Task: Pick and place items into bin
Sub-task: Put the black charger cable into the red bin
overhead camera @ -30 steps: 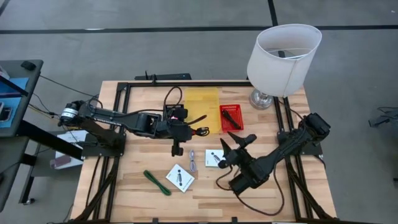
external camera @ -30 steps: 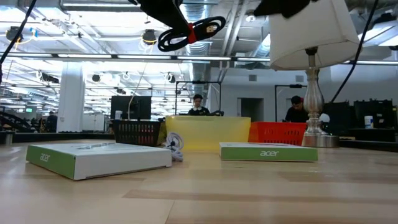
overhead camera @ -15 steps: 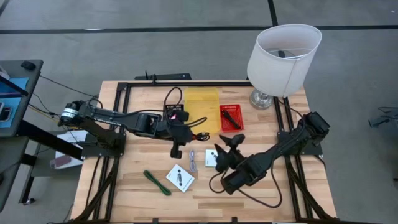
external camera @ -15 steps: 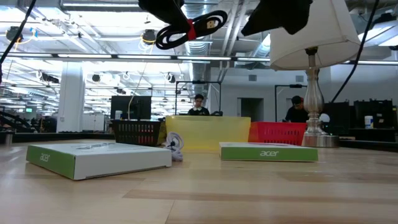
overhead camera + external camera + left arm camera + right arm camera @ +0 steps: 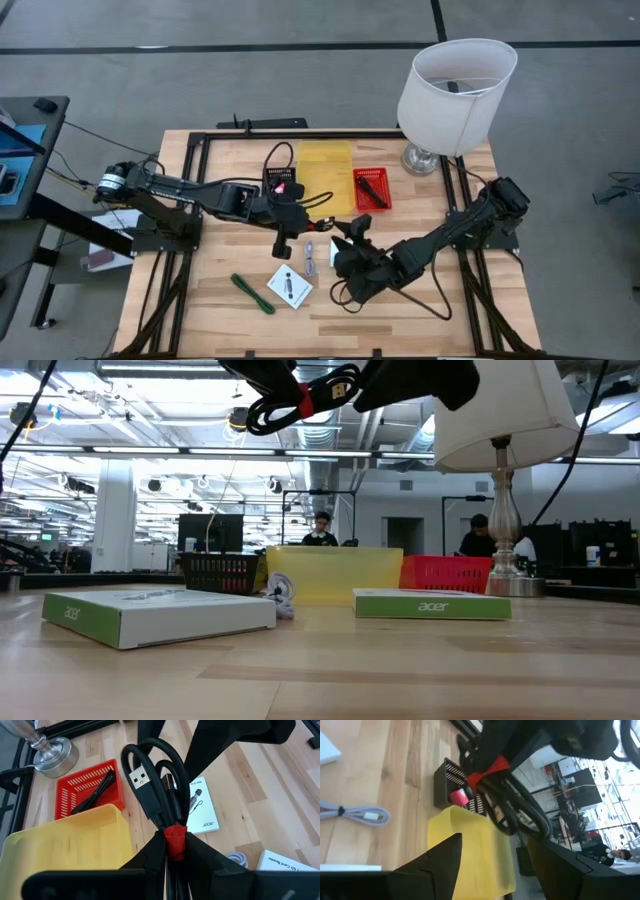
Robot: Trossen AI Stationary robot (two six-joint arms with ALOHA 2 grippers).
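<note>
My left gripper hangs above the table just near of the yellow bin, shut on a coiled black cord with a red tie. In the low view the cord hangs high above the table. My right gripper is open and hovers over the middle of the table, above a white card that it partly hides. A second white card, a green stick and a grey cord lie flat on the table. My left gripper pinches the black cord between its two fingers at the red tie that binds the coil. The loops and the USB plug stick out past the fingertips. The cord is lifted clear of the table.
A red basket with a black thing in it stands right of the yellow bin, a black basket left of it. The white-shaded lamp stands at the far right corner. Black frame rails run along the table's sides.
My right gripper has swung toward the table's left, from the right side to the middle, close beside my left gripper and over the white card. My left gripper has kept its hold, and the cord has stayed at about the same height.
</note>
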